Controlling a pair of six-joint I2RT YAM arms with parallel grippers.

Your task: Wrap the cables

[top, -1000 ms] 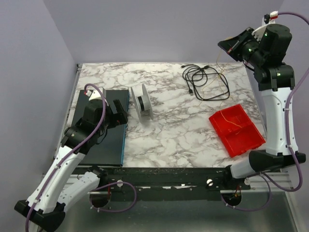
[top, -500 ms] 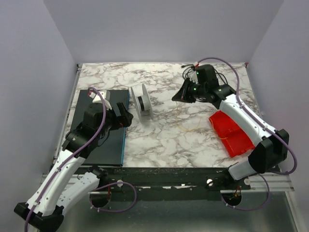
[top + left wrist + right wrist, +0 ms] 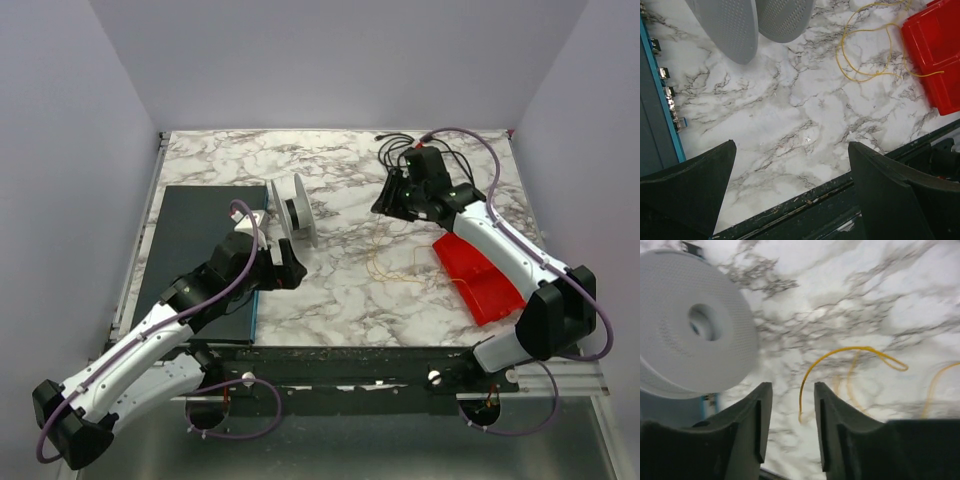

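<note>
Logged left gripper (image 3: pixel 283 268) well above the table (image 3: pixel 340 295), just in front of the white spool (image 3: pixel 295 210), with fingers spread wide and gripping nothing. Judged as staged there to steady or turn the spool.

Logged right gripper (image 3: pixel 393 200) further back, aimed across the marble toward the spool, with fingers parted only narrowly and the end of a yellow wire seen between them. Noted the yellow wire (image 3: pixel 395 262) loose on the table below it, one end between the fingertips in the wrist view.

Located the cables (image 3: pixel 398 148) at the back right of the table, just behind the right gripper, untouched by either. Suspect the tangle sits there awaiting pickup; wrapping not yet begun.

Counted:
- one spool, standing on edge
- one red tray (image 3: pixel 490 275)
- one dark flat box (image 3: pixel 195 250)
- one yellow wire
- one black tangle (separate cords not countable)
</note>
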